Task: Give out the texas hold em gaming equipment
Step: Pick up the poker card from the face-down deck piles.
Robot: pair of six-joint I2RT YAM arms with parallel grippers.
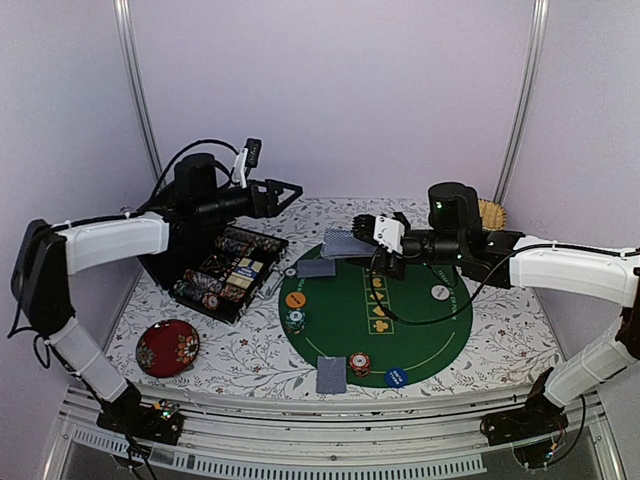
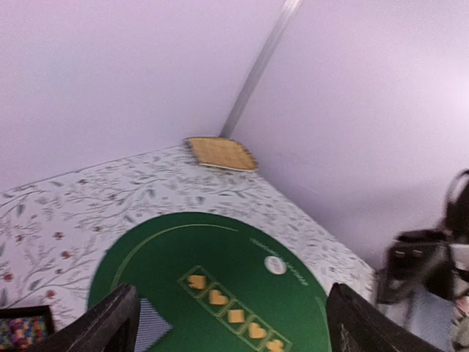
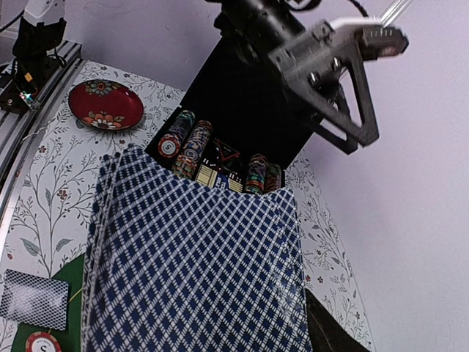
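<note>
Green felt mat on the floral bench, bearing a far card at its back-left edge, a near card at its front edge, an orange disc, a green chip stack, a red chip stack, a blue disc and a white disc. Right claw is clamped on a deck of blue-checked cards above the mat's far edge. Left claw hangs spread wide, holding nothing, above the black chip case.

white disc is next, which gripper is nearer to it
Right. The right gripper, holding cards, is left of the white disc; the left gripper is farther left, by the chip case.
</note>
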